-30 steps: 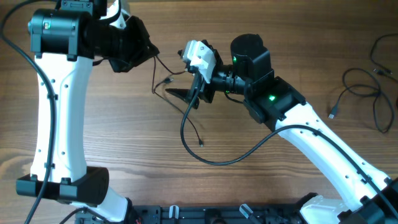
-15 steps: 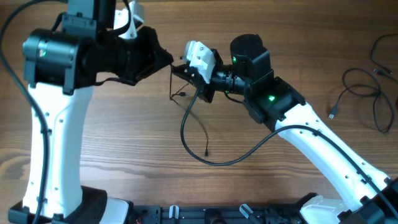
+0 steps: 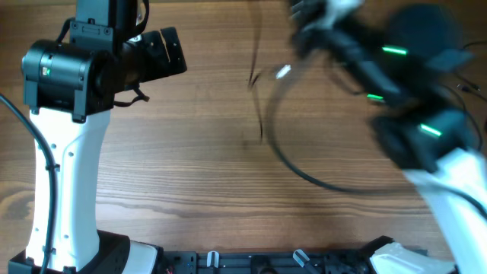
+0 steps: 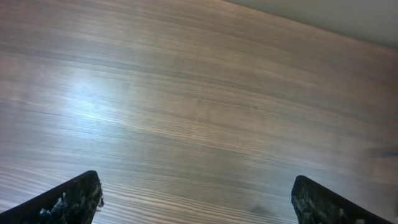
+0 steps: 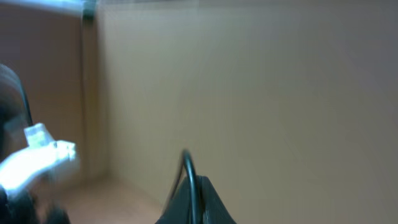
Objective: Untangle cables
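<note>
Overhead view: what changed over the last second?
The left end effector opened and pulled back left, apparently releasing the cable. The right end effector closed on the cable and swung toward the picture's top right, motion-blurred. The wooden table looks unchanged.

Overhead looks straight down on the table (image 3: 198, 175), shared with the close left wrist view; blurred right wrist view seemingly faces beyond it.

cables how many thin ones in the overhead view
2: blurred cable at top centre; second cable at right edge, mostly hidden by the right arm. More may be hidden.
</note>
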Motion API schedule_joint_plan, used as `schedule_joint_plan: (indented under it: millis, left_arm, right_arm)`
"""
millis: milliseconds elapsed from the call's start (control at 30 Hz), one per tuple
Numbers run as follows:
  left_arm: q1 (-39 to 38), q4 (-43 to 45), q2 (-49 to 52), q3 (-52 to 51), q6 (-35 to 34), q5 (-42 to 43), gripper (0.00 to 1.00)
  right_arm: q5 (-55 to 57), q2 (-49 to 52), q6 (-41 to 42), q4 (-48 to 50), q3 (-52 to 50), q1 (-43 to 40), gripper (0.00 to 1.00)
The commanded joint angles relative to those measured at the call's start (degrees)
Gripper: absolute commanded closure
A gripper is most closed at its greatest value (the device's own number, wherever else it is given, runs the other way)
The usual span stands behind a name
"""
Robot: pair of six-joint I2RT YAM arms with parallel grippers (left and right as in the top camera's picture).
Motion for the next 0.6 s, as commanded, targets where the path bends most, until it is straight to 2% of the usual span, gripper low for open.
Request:
schedule_joint_plan:
  millis: [0,67,167,267,367,500,533,567]
  left_arm:
    - [0.02,-0.70,0.39,0.50,1.38,-3.26,0.00]
    - [0.00,-0.98,0.39,0.50,1.36,-3.23,0.00]
    - [0.00,-1.11,0.39,0.50,1.33,-1.81,0.00]
    - [0.00,1.84,1.16,0.50,1.38,13.05,0.00]
    - [0.00,4.94,3.48,0.50,1.38,27.08,0.00]
    - [0.00,5.53,7.54,0.50,1.36,37.20,0.02]
    - [0.00,5.55,8.35,0.50,1.36,39.32,0.04]
    - [-0.02,5.88,9.51,0.50,1.33,42.32,0.29]
  right_arm:
    - [3.78,-0.96,2.91,-11.47,2.89,-1.05,0.96]
    - [6.08,2.27,3.52,-22.67,1.22,-1.05,0.96]
    - [11.28,5.88,4.07,-25.79,0.98,-1.05,0.96]
    - [15.39,4.46,1.01,-21.38,5.51,-1.05,0.96]
    - [16.65,3.41,-0.24,-21.14,8.70,-1.20,0.96]
    - [19.12,2.47,-1.27,-21.22,9.09,-1.31,0.96]
    - [19.19,2.36,-1.84,-21.24,9.09,-1.31,0.96]
    - [19.19,2.29,-2.01,-21.29,9.09,-1.31,0.96]
